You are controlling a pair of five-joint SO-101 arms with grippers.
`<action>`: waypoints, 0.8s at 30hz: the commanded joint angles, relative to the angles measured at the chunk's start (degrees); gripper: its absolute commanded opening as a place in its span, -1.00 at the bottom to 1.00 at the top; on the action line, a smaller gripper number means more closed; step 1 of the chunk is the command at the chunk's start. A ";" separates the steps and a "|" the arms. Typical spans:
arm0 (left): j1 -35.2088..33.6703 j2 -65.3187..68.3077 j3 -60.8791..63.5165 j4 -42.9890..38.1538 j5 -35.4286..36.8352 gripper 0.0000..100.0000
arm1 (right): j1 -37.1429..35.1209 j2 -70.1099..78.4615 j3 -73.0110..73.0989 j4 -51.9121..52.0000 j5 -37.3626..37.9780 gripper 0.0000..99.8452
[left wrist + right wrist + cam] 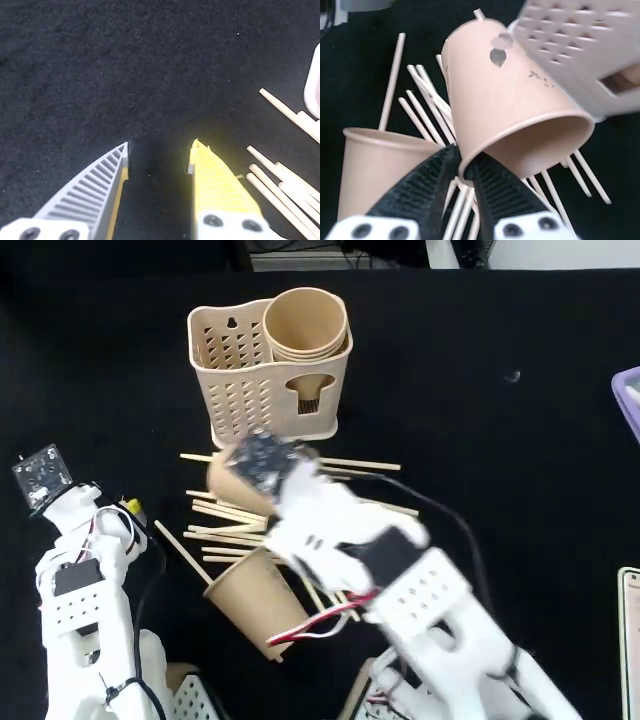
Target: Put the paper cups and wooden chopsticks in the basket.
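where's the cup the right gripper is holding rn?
High view: that paper cup is just on the arms' side of the basket, over the loose chopsticks; the right gripper pinches its rim.

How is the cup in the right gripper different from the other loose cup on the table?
The gripped cup has its rim pinched by the right gripper; the loose cup lies on its side, ungripped. The gripped cup is beside the basket; the loose cup is farther from it. Both are tan paper cups among chopsticks.
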 commanded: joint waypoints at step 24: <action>-0.31 -0.35 -1.10 -0.97 0.62 -0.60 | 22.68 34.51 -79.16 26.46 26.20 -0.98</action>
